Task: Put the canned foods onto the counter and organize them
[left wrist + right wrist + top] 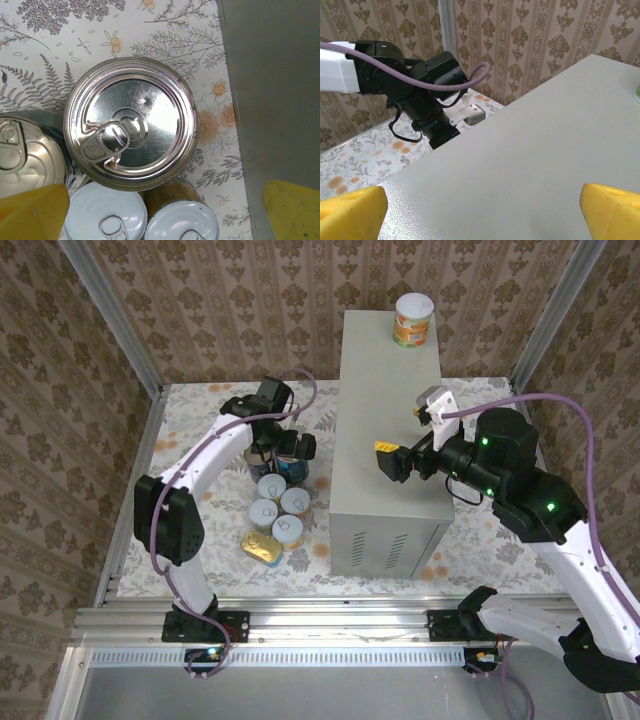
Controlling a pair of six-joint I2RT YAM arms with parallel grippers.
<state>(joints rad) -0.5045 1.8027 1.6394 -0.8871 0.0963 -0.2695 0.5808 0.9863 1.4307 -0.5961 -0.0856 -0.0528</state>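
The counter (385, 410) is a tall grey box, and one yellow-orange can with a white lid (414, 320) stands at its far end. The other canned foods cluster on the floral floor to its left: two blue-labelled cans (264, 458), several white-lidded cans (281, 508) and a flat yellow tin (262, 546). My left gripper (284, 450) hangs open over the cluster. Its view looks straight down on a silver pull-tab top (131, 122), and its yellow fingertips (32, 212) hold nothing. My right gripper (390, 462) is open and empty, low over the counter top (535, 150).
The counter's side wall (275, 100) rises close to the right of the cans. A second silver top (25, 155) and two white lids (105, 212) crowd round the centre can. The left arm (420, 85) shows beyond the counter's edge. Patterned walls enclose the floor.
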